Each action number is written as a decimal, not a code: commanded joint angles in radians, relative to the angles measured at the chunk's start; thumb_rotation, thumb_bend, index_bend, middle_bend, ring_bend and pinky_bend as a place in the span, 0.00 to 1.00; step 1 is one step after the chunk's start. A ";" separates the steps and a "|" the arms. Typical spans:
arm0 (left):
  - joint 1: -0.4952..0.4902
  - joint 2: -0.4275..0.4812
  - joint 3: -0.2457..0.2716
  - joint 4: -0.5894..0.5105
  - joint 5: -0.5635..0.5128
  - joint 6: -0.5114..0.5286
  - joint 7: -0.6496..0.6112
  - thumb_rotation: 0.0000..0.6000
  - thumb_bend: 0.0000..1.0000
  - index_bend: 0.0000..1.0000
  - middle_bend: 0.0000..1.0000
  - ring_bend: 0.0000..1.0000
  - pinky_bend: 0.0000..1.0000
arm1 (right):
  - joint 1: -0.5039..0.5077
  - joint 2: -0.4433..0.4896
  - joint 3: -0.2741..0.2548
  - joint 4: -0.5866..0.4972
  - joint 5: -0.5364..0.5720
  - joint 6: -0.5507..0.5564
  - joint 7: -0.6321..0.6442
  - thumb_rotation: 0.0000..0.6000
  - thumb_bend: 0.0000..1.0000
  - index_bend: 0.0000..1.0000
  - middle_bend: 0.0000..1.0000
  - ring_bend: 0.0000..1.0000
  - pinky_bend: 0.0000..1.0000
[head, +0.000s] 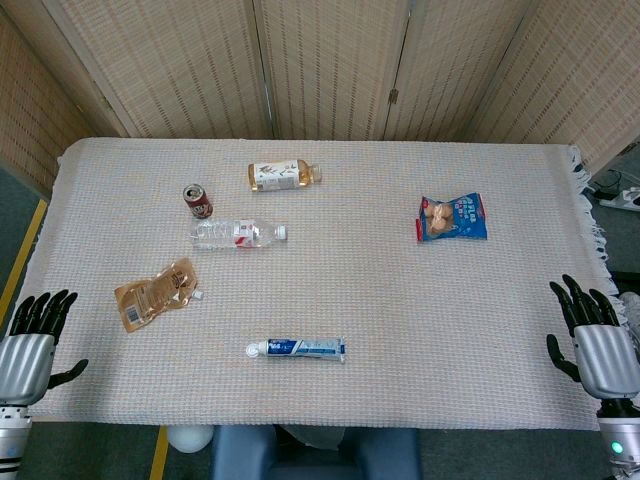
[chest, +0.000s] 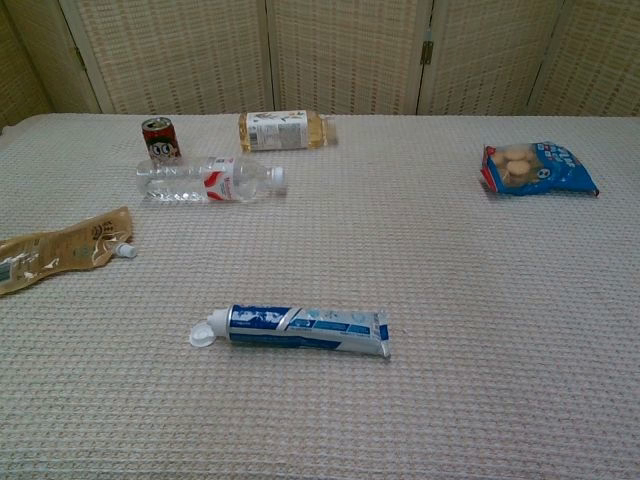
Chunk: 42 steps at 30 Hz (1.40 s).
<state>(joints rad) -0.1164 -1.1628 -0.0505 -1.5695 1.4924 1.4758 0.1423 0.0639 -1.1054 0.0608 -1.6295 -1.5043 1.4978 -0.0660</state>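
Note:
My left hand (head: 32, 338) hovers at the table's near left corner, fingers spread, holding nothing. My right hand (head: 594, 335) is at the near right edge, also spread and empty. Neither hand shows in the chest view. Nearest the left hand lies a tan spouted pouch (head: 156, 293) (chest: 58, 250). A blue-and-white toothpaste tube (head: 297, 349) (chest: 296, 328) lies near the front middle. A clear water bottle (head: 238, 233) (chest: 208, 180) lies on its side. A red can (head: 197, 200) (chest: 160, 138) stands behind it. A tea bottle (head: 283, 175) (chest: 282, 130) lies further back.
A blue snack bag (head: 452, 217) (chest: 537, 168) lies at the right, well ahead of the right hand. A woven cloth covers the table (head: 400, 300). Folding screens (head: 330, 60) stand behind the table. A power strip (head: 625, 197) sits on the floor at right.

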 joint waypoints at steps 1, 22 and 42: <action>-0.003 -0.007 -0.003 0.013 -0.003 -0.005 0.002 1.00 0.21 0.04 0.10 0.05 0.00 | -0.001 0.003 -0.003 -0.003 -0.006 0.000 0.008 1.00 0.53 0.00 0.06 0.14 0.09; 0.001 -0.002 0.005 0.008 0.026 0.019 -0.005 1.00 0.21 0.04 0.10 0.05 0.00 | 0.024 0.045 -0.056 -0.052 -0.129 -0.035 0.125 1.00 0.53 0.00 0.08 0.16 0.11; 0.012 0.016 0.011 -0.026 0.038 0.038 0.009 1.00 0.21 0.04 0.09 0.06 0.00 | 0.309 -0.110 -0.008 -0.192 -0.160 -0.418 -0.128 1.00 0.36 0.00 0.04 0.11 0.10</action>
<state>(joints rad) -0.1049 -1.1477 -0.0392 -1.5950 1.5302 1.5138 0.1504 0.3311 -1.1810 0.0352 -1.8074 -1.6912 1.1287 -0.1580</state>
